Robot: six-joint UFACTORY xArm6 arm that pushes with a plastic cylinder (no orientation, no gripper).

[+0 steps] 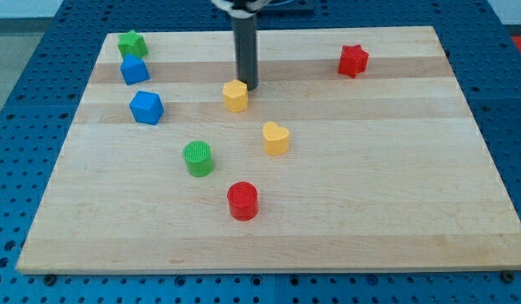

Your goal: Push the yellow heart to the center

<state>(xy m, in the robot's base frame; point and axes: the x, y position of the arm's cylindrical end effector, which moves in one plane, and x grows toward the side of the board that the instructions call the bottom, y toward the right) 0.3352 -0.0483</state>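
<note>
The yellow heart (275, 138) lies near the middle of the wooden board (395, 194), a little below and right of a yellow hexagon block (236, 96). My tip (247, 88) stands at the upper right side of the yellow hexagon, close to it or touching it. The tip is above and left of the yellow heart, apart from it.
A green cylinder (198, 158) and a red cylinder (242, 201) lie below and left of the heart. Two blue blocks (146, 107) (134, 69) and a green star (132, 42) sit at the upper left. A red star (353, 60) sits at the upper right.
</note>
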